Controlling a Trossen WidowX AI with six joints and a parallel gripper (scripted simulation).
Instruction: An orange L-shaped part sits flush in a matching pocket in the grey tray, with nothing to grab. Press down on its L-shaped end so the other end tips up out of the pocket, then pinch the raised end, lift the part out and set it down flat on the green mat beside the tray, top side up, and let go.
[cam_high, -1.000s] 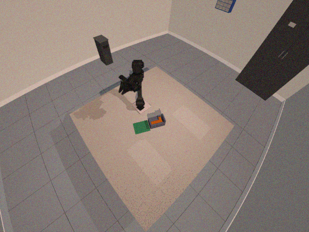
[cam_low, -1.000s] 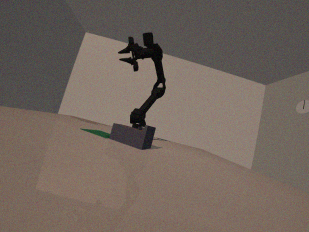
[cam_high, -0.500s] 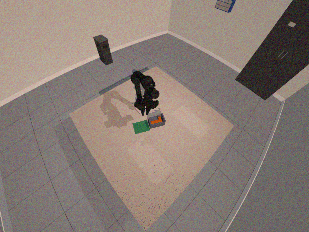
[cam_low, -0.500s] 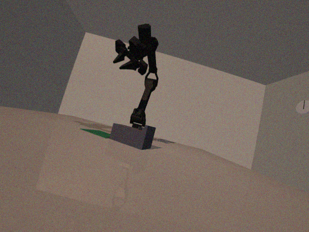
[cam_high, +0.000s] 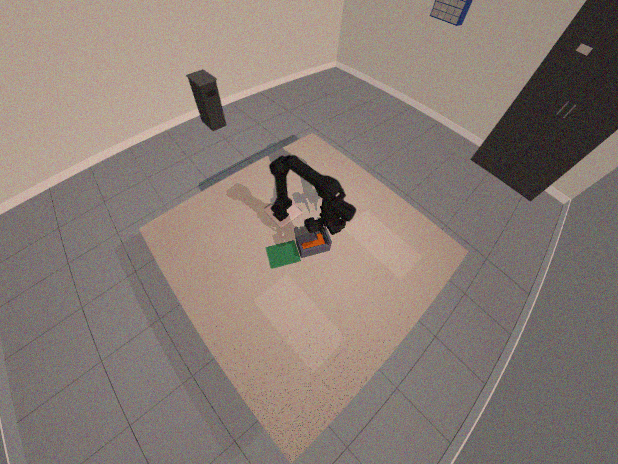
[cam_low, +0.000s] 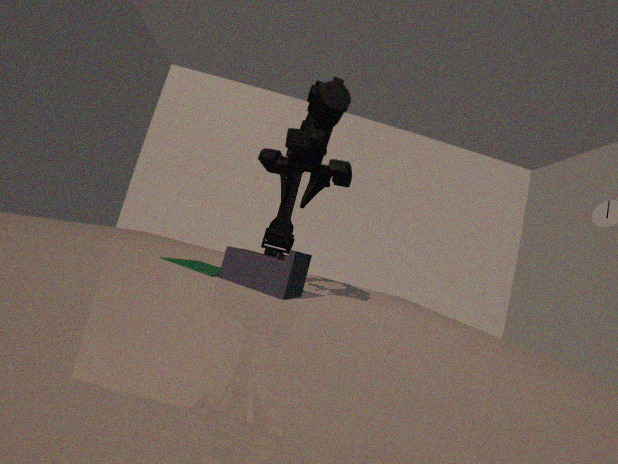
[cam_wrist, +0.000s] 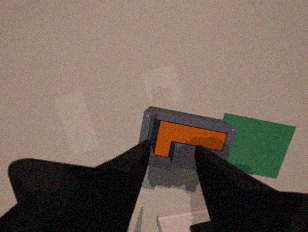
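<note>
My pincer (cam_wrist: 172, 152) hangs partly closed, its two dark fingers a narrow gap apart and gripping nothing. Just past my fingertips, below me, sits the grey tray (cam_wrist: 150, 120), and the orange L-shaped part (cam_wrist: 187, 134) lies flush in its pocket, below the tray's rim, with its short leg pointing back toward the gap between my fingers. I am above the tray and apart from it. Beyond the tray's far side, to my right, the green mat (cam_wrist: 260, 145) lies flat on the tan counter (cam_wrist: 100, 60), just beside the tray. Behind me, my arm (cam_high: 305, 172) arches back to its base.
</note>
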